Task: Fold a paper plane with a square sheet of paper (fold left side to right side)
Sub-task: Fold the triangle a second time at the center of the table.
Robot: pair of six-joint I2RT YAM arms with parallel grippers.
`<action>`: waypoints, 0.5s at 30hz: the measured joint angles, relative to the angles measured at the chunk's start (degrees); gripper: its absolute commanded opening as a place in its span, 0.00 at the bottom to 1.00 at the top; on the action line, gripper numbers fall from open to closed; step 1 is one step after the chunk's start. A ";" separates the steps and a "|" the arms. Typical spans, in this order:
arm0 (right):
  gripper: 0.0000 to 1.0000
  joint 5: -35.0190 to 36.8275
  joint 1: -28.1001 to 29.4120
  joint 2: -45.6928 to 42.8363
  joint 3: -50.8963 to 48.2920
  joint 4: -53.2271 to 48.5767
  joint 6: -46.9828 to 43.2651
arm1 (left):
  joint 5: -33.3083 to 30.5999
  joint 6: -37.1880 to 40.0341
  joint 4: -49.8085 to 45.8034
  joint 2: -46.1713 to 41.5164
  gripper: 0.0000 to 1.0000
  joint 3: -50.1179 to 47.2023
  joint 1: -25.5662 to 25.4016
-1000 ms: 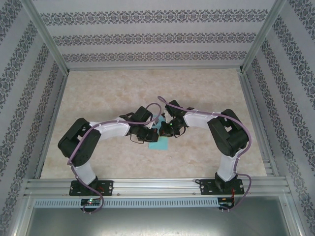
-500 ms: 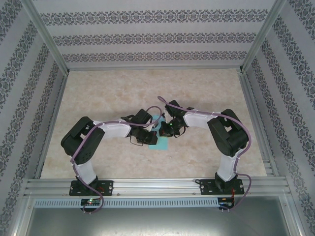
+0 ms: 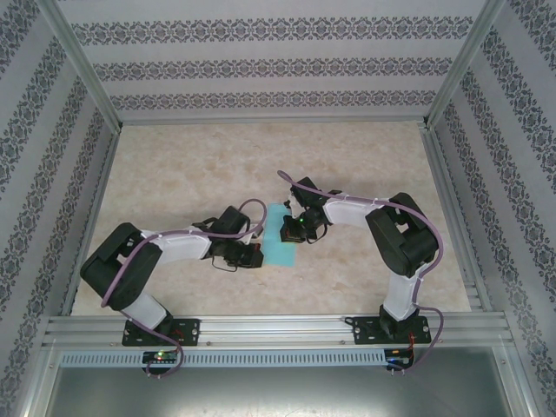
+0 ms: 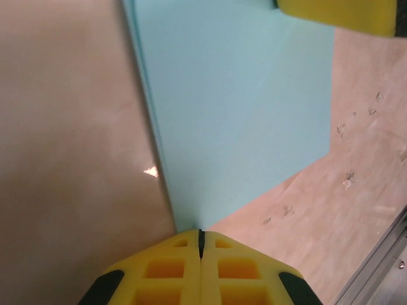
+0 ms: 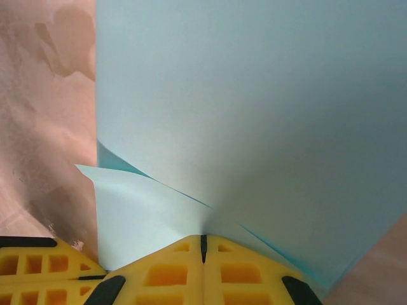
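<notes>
"Turquoise paper! Where is it?"

"The square sheet of paper [image 3: 281, 245] lies flat on the bench [image 3: 174, 165]. It looks folded in half, because two layers peek apart across its middle."

"What is the right claw [image 3: 293, 231] doing?"

"It sits on top of the paper, near the middle. Its two yellow fingers are squeezed together with nothing between them. I think it pushes down so the paper cannot slide."

"And the left claw [image 3: 254, 257]?"

"It is closed too, and empty. Its tip is right at the paper's left edge, by the near corner. I cannot tell if it touches."

"Why there?"

"I think that left edge is the fold. A closed tip is good for rubbing a crease flat."

"Is the plane done?"

"No. The paper has no pointy nose yet, so I think there are lots of folds to go."
</notes>
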 measured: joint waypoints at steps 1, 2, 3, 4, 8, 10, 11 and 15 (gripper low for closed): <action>0.00 0.00 0.00 0.00 0.00 0.00 0.00 | 0.24 -0.11 0.31 -0.42 0.05 -0.61 0.33; 0.00 0.00 0.00 0.00 0.00 0.02 0.00 | 0.55 -0.17 0.46 -0.79 0.05 -1.14 0.72; 0.00 0.00 0.00 0.00 0.00 0.04 0.00 | 0.94 -0.24 0.48 -1.14 0.05 -1.57 1.16; 0.00 0.00 0.00 0.00 0.00 0.07 0.00 | 1.20 -0.33 0.46 -1.40 0.05 -1.84 1.55; 0.08 -0.28 -0.02 -0.09 -0.07 0.50 0.17 | 1.44 -0.31 -1.11 -2.58 0.11 -2.34 3.23; 0.18 -0.22 -0.04 -0.61 -0.52 1.66 0.61 | 1.20 -0.20 -2.54 -3.21 0.17 -2.25 4.09; 0.24 -0.20 -0.11 -1.25 -0.90 2.32 0.98 | 1.18 -0.13 -3.15 -3.58 0.19 -2.08 4.52; 0.44 0.44 -1.27 -7.58 -2.45 3.98 1.79 | 1.05 0.09 -3.89 -4.46 0.31 0.55 6.12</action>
